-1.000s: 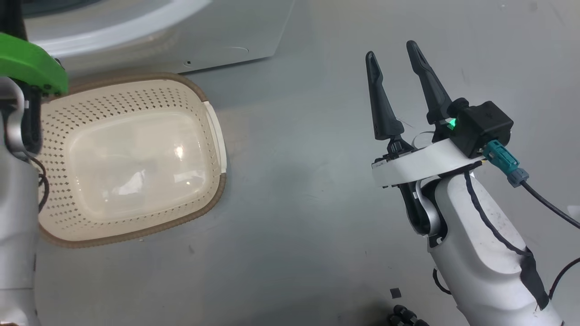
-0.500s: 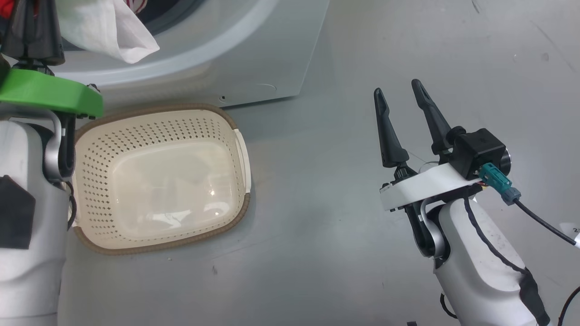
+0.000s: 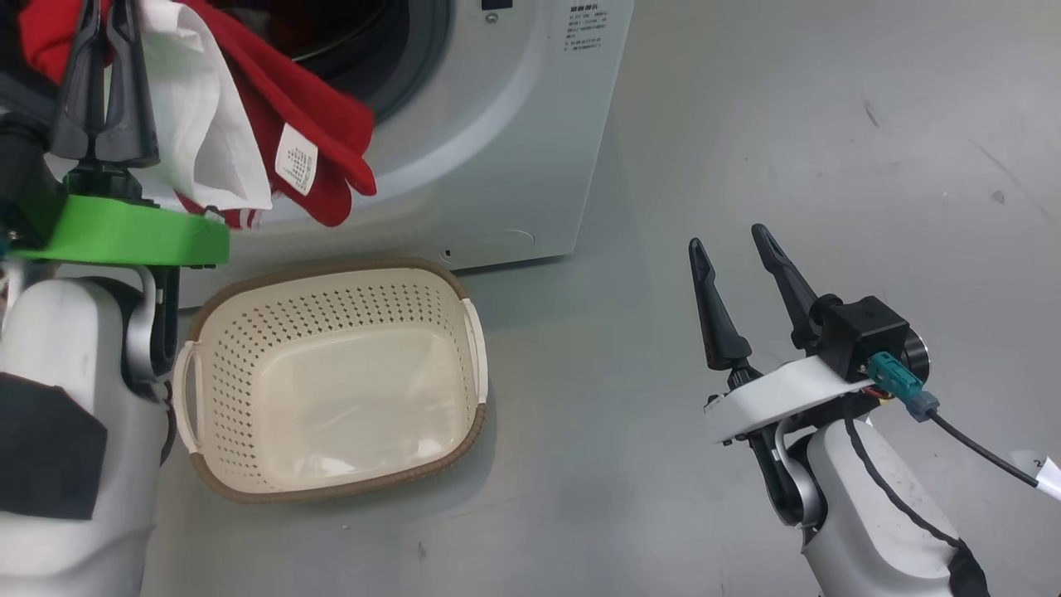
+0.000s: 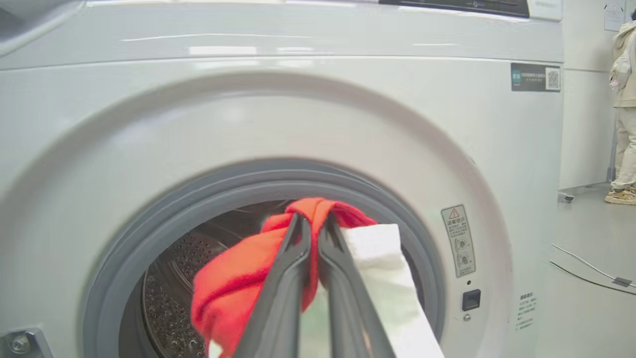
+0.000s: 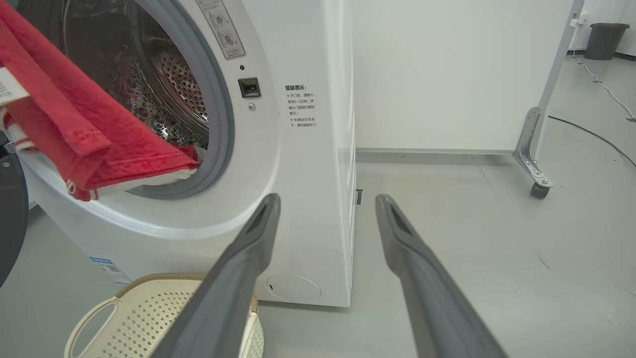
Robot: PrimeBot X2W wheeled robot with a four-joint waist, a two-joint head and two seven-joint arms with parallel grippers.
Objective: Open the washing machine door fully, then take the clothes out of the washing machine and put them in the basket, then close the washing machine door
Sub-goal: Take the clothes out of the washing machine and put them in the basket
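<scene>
My left gripper (image 3: 106,16) is shut on the clothes (image 3: 307,108), a red garment with a white patch and a small white label. It holds them up just outside the mouth of the washing machine (image 3: 514,124). In the left wrist view the gripper (image 4: 310,219) pinches a red fold (image 4: 233,283) in front of the grey-ringed mouth. More red fabric (image 5: 59,124) trails back over the lip into the steel drum (image 5: 174,84). The cream basket (image 3: 348,269) sits on the floor below the garment, with nothing in it. My right gripper (image 3: 727,235) stands open over bare floor to the right. The door's dark edge is in view at the left of the right wrist view.
A person (image 4: 623,99) stands far off to the right of the machine. A white wheeled partition (image 5: 534,149) stands behind it, with a dark bin (image 5: 601,40) beyond. A cable (image 4: 586,268) lies on the grey floor. Between basket and right gripper is open floor.
The head camera has tilted up, so the machine's mouth and the red garment in my left gripper have come into view. The right gripper stays open.
</scene>
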